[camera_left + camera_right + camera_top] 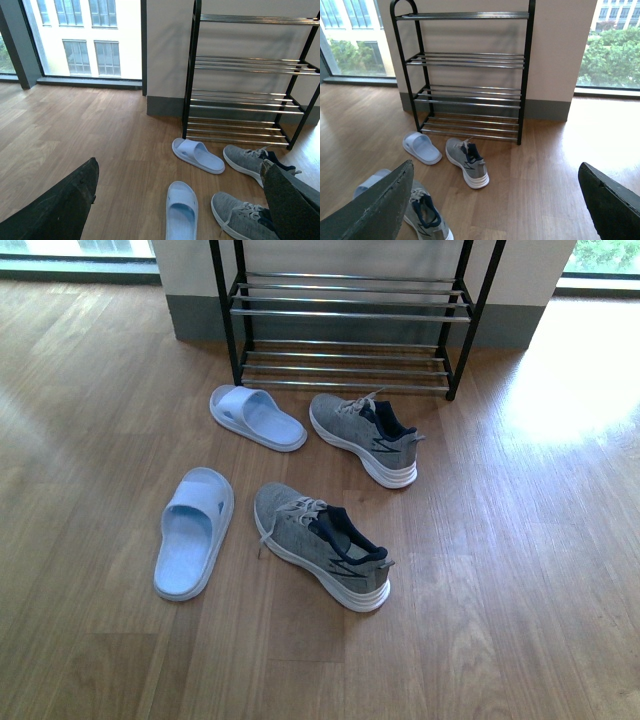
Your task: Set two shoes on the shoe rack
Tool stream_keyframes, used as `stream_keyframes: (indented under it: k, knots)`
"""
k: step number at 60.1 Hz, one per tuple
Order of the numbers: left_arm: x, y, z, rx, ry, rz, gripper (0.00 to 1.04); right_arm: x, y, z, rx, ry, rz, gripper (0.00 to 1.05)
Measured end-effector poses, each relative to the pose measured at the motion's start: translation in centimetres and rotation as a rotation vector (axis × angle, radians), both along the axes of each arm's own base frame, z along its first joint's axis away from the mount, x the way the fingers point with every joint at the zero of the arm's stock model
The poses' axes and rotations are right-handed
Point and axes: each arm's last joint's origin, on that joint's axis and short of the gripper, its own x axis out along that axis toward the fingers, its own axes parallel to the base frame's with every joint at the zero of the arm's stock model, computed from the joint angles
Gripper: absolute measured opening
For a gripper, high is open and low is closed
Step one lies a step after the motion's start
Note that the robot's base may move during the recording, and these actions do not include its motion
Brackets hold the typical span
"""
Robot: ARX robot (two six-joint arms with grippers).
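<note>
Two grey knit sneakers and two pale blue slides lie on the wood floor in front of the shoe rack. The far sneaker and far slide are close to the rack. The near sneaker and near slide lie further out. My left gripper is open and empty, raised well back from the near slide and near sneaker. My right gripper is open and empty above the floor, well back from the far sneaker. Neither gripper shows in the front view.
The rack stands against a white wall with a grey skirting, and its chrome-rod shelves hold nothing. Floor-to-ceiling windows flank the wall. Bare wood floor lies to the right of the sneakers.
</note>
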Motion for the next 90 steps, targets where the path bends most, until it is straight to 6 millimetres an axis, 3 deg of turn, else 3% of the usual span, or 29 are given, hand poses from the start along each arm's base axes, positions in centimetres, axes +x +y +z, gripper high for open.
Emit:
stream_keyframes:
  k: [90]
  knots:
    - [0.0, 0.0, 0.0, 0.0, 0.0, 0.0, 0.95, 0.0, 0.0, 0.0, 0.0, 0.0, 0.0, 0.95]
